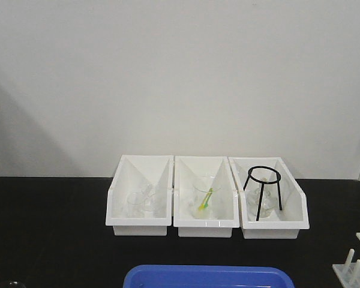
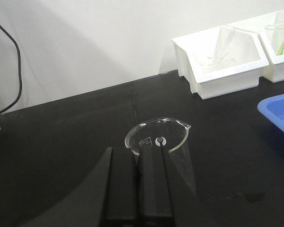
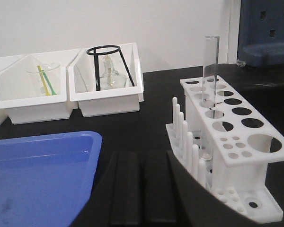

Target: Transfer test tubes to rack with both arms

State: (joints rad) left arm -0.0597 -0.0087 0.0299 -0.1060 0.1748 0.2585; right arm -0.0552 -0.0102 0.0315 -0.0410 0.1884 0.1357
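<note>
One test tube (image 3: 210, 66) stands upright in a back hole of the white rack (image 3: 241, 172), to the right of my right gripper (image 3: 141, 153). That gripper is shut and empty, low over the black table between the rack and the blue tray (image 3: 38, 175). The rack's corner shows at the bottom right of the front view (image 1: 354, 267). My left gripper (image 2: 137, 148) is shut, its tips at the near rim of a wide glass beaker (image 2: 173, 142). A small pale round spot shows at the right fingertip; I cannot tell what it is. Neither gripper shows in the front view.
Three white bins (image 1: 138, 223) stand in a row at the back. The left holds clear glassware (image 1: 141, 203), the middle a glass with a yellow-green rod (image 1: 205, 201), the right a black ring stand (image 1: 264, 192). The blue tray (image 1: 207, 277) lies at the front edge.
</note>
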